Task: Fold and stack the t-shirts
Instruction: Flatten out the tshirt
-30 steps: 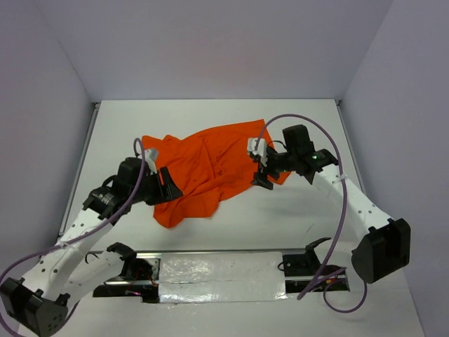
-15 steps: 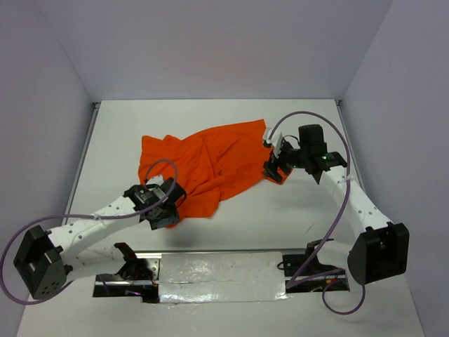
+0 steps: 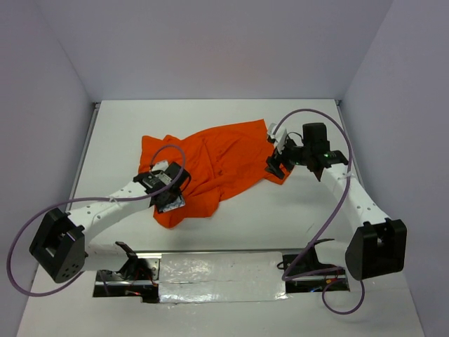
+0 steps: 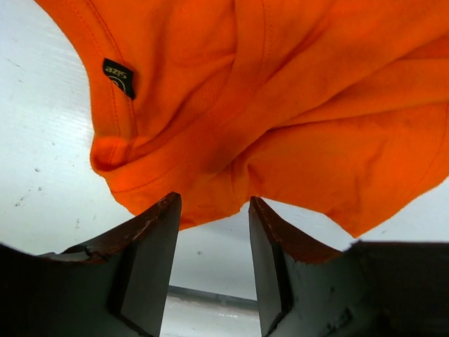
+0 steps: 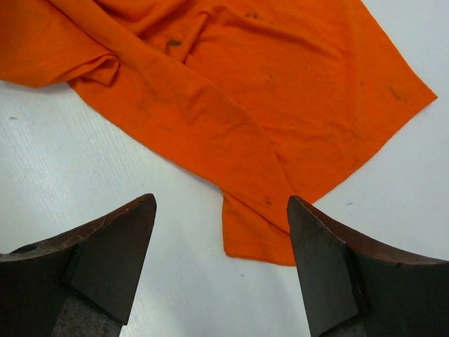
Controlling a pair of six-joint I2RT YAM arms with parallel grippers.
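One bright orange t-shirt [image 3: 210,165] lies crumpled on the white table, spread from the left of the middle to the right. My left gripper [image 3: 167,193] hovers over its near-left bunched part. In the left wrist view the left gripper [image 4: 212,203] is open, with bare table between its fingers and a rumpled fold of the t-shirt [image 4: 280,105] just past the tips. A black label [image 4: 118,76] shows near the collar. My right gripper [image 3: 275,163] is at the shirt's right edge. The right gripper [image 5: 220,203] is wide open above a folded corner [image 5: 256,235] of the t-shirt.
Pale walls enclose the table on three sides. A metal rail [image 3: 210,270] with the arm bases runs along the near edge. Purple cables [image 3: 330,210] loop from both arms. Bare white table [image 3: 280,210] shows in front of the shirt.
My left arm has come down over the shirt's near-left edge, and its jaws have narrowed a little. The right gripper has drawn slightly right, to the shirt's right edge.
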